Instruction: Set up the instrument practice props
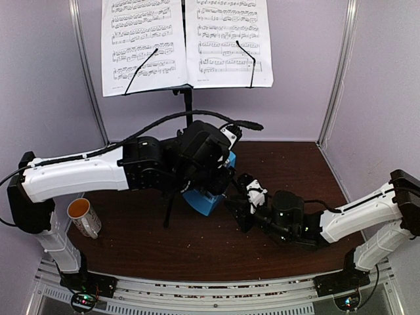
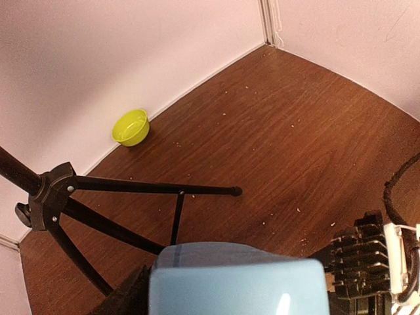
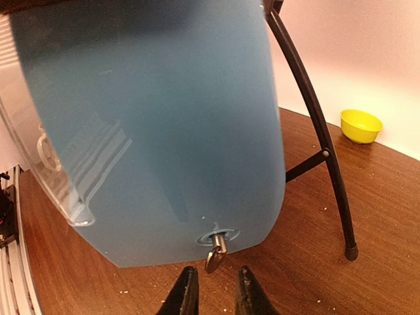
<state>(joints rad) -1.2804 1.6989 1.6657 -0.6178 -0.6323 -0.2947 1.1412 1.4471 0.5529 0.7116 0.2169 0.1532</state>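
My right gripper (image 3: 214, 283), lower centre, stands narrowly open under the metronome (image 3: 151, 131) and its winding key (image 3: 214, 252). Whether my left gripper (image 1: 209, 169) is open or closed, I cannot tell.

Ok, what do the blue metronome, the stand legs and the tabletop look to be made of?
The metronome looks like glossy blue plastic, with soft reflections on its side. The stand legs are thin black tubing, probably painted metal, fairly matte. The tabletop is a dark wood-grain surface, perhaps laminate, with streaky grain and low sheen.

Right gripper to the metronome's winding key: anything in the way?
Nothing visible. In the right wrist view the winding key pokes from the metronome, low on its blue side, just ahead of the right gripper, with only table beneath the gap. The stand leg sits off to the side.
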